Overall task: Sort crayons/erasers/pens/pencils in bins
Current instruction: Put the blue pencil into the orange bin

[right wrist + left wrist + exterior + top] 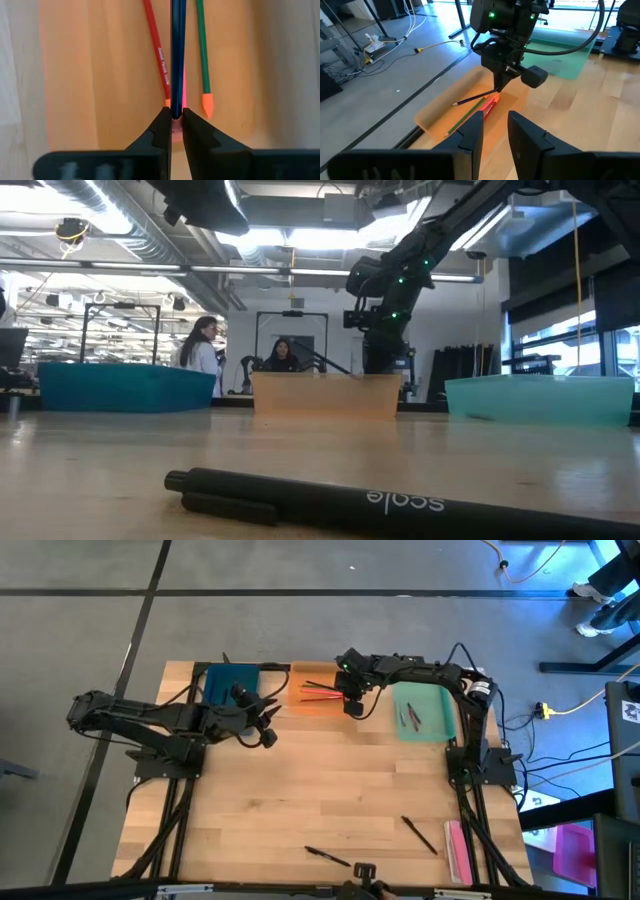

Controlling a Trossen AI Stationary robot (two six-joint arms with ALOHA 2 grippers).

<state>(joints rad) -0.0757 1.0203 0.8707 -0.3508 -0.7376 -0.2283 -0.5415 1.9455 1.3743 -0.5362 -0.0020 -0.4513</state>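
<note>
Pencil pinched over the orange bin!
My right hand [174, 119] grips a dark pencil [177, 55] above the orange bin [292, 704]; my left hand [495, 132] hovers open nearby.

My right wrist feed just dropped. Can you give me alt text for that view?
The right gripper is shut on the end of a dark pencil, held over the orange bin. In the bin, a red pencil and a green pencil lie on either side of it, with something pink under the fingertips. Pale table shows at the bin's edge.
</note>
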